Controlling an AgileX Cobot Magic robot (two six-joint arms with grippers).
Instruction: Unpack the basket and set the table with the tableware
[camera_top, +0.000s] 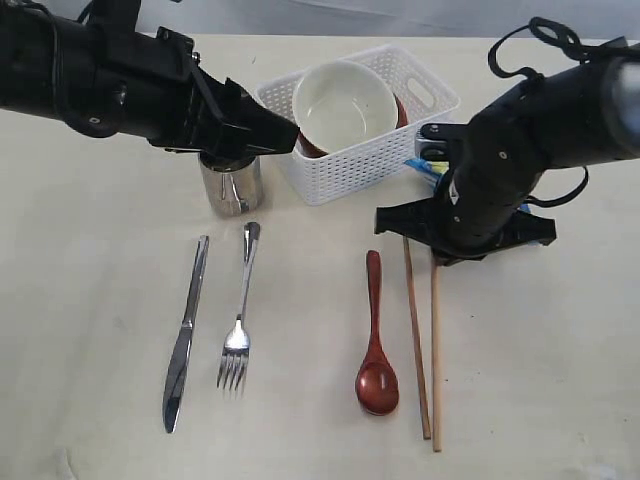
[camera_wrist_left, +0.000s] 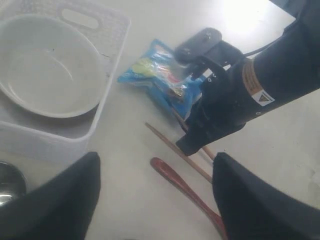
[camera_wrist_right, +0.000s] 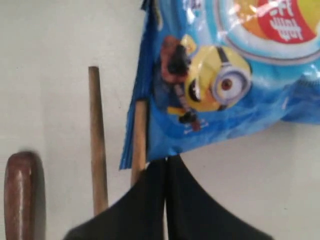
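Observation:
The white basket (camera_top: 432, 103) holds a cream bowl (camera_top: 345, 105) that rests in a brown bowl (camera_top: 311, 149). On the table (camera_top: 90, 300) lie a knife (camera_top: 185, 335), fork (camera_top: 238, 320), wooden spoon (camera_top: 376, 340) and two chopsticks (camera_top: 415, 340), with a steel cup (camera_top: 230, 187) standing behind them. My left gripper (camera_top: 270, 135) hovers open over the cup beside the basket; its fingers (camera_wrist_left: 60, 200) have only table between them. My right gripper (camera_wrist_right: 166, 159) is shut, its tips at the far end of a chopstick (camera_wrist_right: 139, 140) and touching the chip bag's edge.
A blue chip bag (camera_top: 428, 168) lies on the table right of the basket, partly under my right arm (camera_top: 520, 150). In the left wrist view the bowl (camera_wrist_left: 45, 65), the bag (camera_wrist_left: 160, 75), the spoon (camera_wrist_left: 185, 185) and both chopsticks (camera_wrist_left: 175, 147) show.

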